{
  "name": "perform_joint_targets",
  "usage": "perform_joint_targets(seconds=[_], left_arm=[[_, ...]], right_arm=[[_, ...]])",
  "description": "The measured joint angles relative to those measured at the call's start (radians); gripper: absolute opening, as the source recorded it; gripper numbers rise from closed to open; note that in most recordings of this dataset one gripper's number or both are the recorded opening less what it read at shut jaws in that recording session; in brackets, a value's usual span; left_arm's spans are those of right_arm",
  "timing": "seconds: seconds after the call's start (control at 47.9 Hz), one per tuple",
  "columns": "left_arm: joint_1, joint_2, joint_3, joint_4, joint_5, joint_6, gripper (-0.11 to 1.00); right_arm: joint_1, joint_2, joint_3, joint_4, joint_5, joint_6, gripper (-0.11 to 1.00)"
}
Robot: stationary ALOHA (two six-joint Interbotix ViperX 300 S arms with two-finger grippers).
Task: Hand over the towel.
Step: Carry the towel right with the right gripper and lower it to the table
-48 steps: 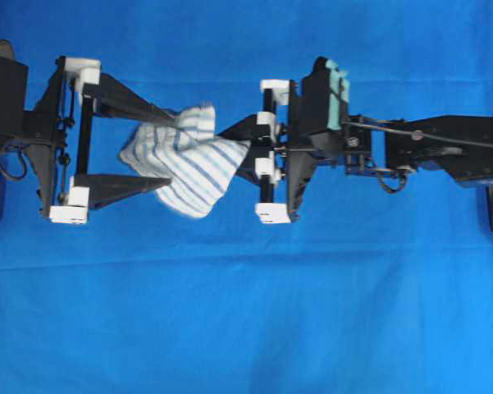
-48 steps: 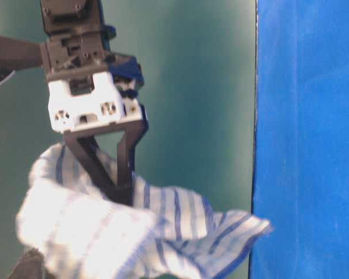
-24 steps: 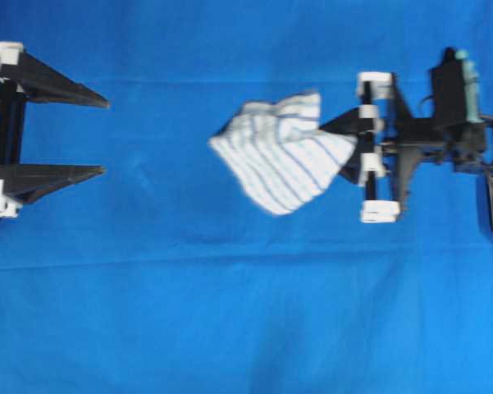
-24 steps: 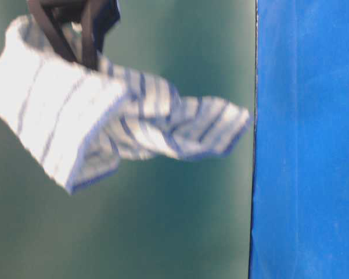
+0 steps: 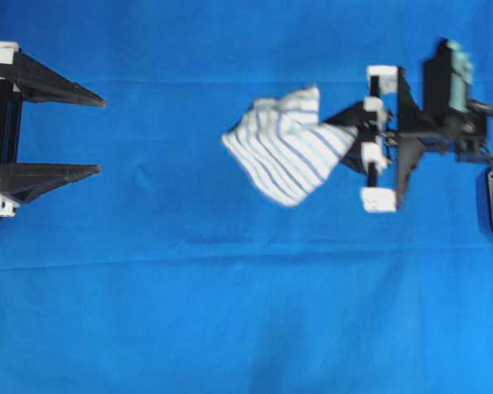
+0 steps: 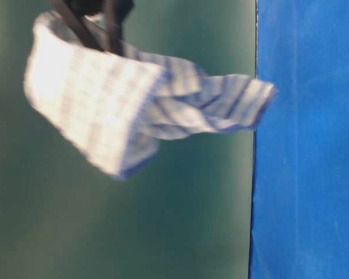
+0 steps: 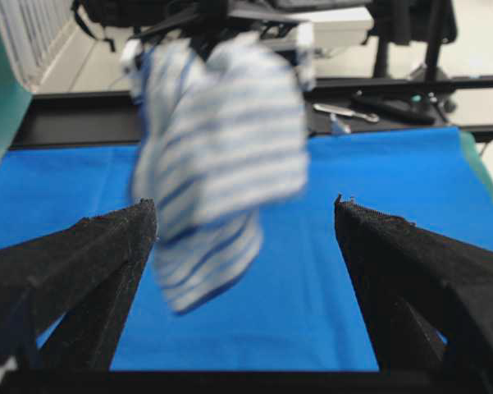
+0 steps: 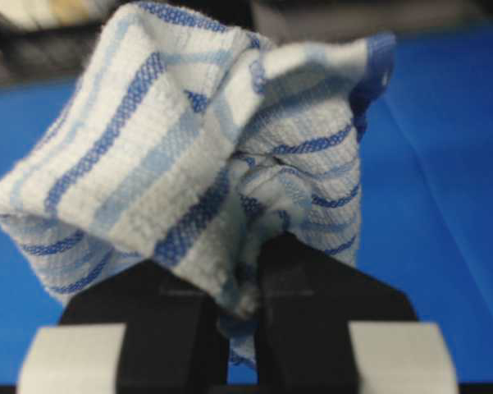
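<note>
Since pulling apart, my right gripper (image 5: 354, 135) pinches the towel (image 5: 285, 153), left gripper (image 5: 101, 135) spread; I'd hold firm.

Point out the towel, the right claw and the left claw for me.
towel (image 5: 283, 154): overhead view, middle of the striped cloth.
right claw (image 8: 242, 283): right wrist view, between the fingertips pinching the cloth.
left claw (image 7: 244, 226): left wrist view, midway between the spread fingertips.
</note>
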Motion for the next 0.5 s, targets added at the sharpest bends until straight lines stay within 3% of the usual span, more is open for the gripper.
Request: perform_joint_targets(seconds=[0.251, 0.501], left_arm=[[0.000, 0.000, 0.002, 0.000, -0.002, 0.000, 0.93], [0.000, 0.000, 0.014, 0.000, 0.000, 0.000, 0.93]], right_arm=[[-0.064, 0.222, -0.137, -0.003, 0.264, -0.008, 0.06], [-0.069, 0.479, -0.233, -0.017, 0.413, -0.014, 0.06]])
